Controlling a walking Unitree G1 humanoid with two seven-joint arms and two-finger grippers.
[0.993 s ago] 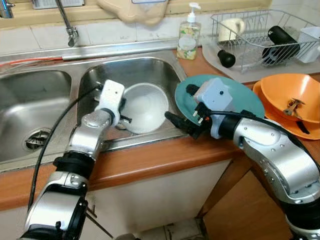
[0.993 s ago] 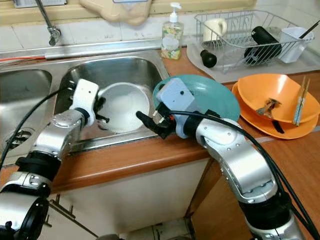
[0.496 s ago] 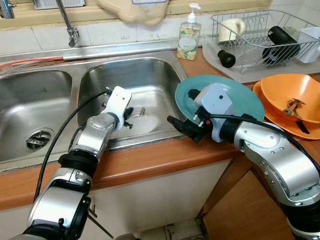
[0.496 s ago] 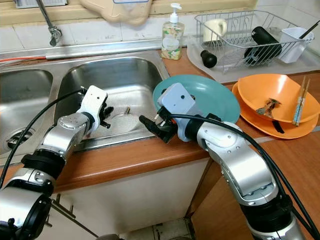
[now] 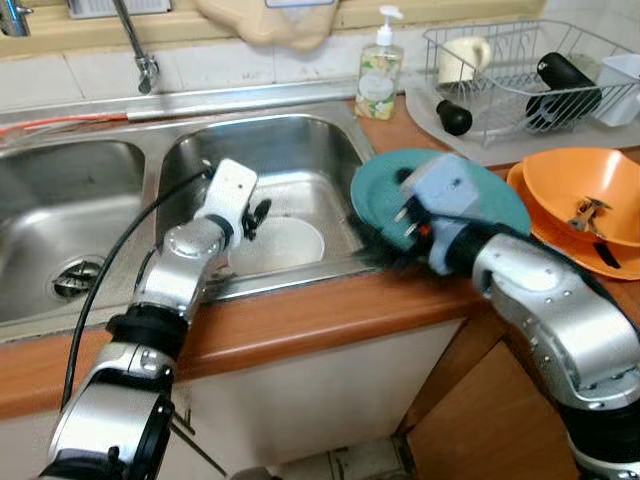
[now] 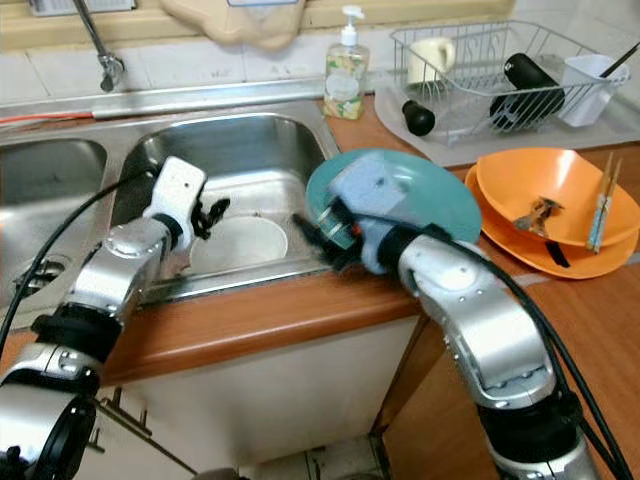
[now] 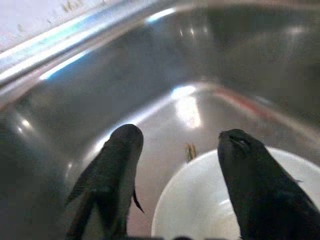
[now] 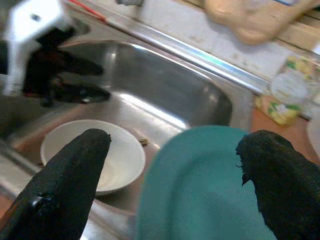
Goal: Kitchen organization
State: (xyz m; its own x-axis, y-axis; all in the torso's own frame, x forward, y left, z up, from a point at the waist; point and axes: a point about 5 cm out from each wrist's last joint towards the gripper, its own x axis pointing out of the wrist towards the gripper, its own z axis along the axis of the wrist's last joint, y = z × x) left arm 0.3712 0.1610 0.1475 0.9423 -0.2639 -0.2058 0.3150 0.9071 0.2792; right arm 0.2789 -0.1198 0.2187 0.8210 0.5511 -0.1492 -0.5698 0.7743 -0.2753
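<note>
White bowl (image 5: 275,243) in right sink basin (image 5: 300,150), left gripper (image 7: 180,150) spread wide above, ready to grasp; right gripper (image 8: 175,165) agape over teal plate (image 8: 200,185).

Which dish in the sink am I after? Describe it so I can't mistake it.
Look in the right basin of the steel double sink. On its floor lies a white bowl, just below the left gripper, whose fingers are open above it. It is the one white dish there; the teal plate sits on the counter.
</note>
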